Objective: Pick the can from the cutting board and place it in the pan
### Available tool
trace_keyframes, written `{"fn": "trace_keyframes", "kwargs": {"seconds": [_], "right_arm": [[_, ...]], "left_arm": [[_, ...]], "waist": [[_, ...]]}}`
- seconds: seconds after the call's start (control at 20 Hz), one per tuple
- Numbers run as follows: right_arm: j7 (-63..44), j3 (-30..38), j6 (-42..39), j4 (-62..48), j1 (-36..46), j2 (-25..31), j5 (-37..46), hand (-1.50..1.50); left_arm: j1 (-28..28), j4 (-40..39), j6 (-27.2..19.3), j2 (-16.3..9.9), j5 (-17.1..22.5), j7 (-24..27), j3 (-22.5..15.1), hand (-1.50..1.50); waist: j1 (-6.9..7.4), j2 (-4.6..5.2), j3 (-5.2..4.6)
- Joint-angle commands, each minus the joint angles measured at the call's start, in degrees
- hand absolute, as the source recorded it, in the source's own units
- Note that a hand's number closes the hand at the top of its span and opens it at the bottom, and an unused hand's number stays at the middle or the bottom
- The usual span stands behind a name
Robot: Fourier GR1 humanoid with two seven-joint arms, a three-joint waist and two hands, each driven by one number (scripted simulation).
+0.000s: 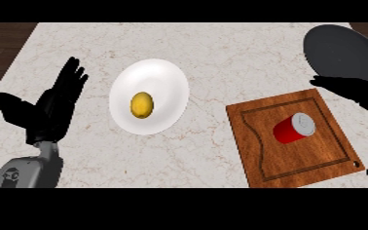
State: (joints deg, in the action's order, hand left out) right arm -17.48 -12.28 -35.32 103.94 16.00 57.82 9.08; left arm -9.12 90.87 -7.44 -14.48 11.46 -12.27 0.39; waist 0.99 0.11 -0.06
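Note:
A red can [294,128] with a silver lid stands upright on the wooden cutting board [259,151] at the right. The dark pan [336,51] sits at the far right, beyond the board. My right hand [348,88] shows only partly at the right edge, between the pan and the board, up and right of the can and apart from it. At the left edge my left hand [52,108] rests open, fingers pointing up.
A white plate [161,80] holding a yellow oval object [141,104] stands in the middle of the marble counter. The counter's dark left edge runs at the upper left.

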Motion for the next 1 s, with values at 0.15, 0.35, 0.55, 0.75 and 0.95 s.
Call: {"fn": "trace_keyframes", "kwargs": {"seconds": [0.15,0.35,0.55,0.75,0.95], "right_arm": [[-4.12,-2.91,-6.94,4.66,2.96,0.13,7.42,-1.50],[-10.03,-2.86,-6.65,11.49,-0.42,-2.88,11.24,-1.50],[-6.68,-1.85,-7.95,6.68,2.27,-9.08,16.11,-1.50],[-16.68,-8.07,-7.85,11.84,1.56,-18.15,18.85,-1.50],[-15.75,-7.10,-12.52,6.39,3.54,-19.50,21.72,-1.50]], "left_arm": [[-1.32,-1.33,0.97,-0.78,0.34,-0.49,2.33,0.00],[1.21,-0.99,-0.93,2.11,-2.83,2.04,0.17,0.00],[1.54,-1.22,0.85,2.47,-2.42,2.62,1.20,0.00],[2.64,2.87,0.91,1.92,-1.99,-1.30,1.30,0.00],[-0.14,-0.12,1.51,2.66,-2.10,0.33,2.61,0.00]], "waist": [[-0.87,-0.15,0.02],[-1.27,-0.25,0.04],[-0.91,-0.11,0.05],[-0.64,-0.20,0.05],[-0.80,-0.10,0.04]]}}
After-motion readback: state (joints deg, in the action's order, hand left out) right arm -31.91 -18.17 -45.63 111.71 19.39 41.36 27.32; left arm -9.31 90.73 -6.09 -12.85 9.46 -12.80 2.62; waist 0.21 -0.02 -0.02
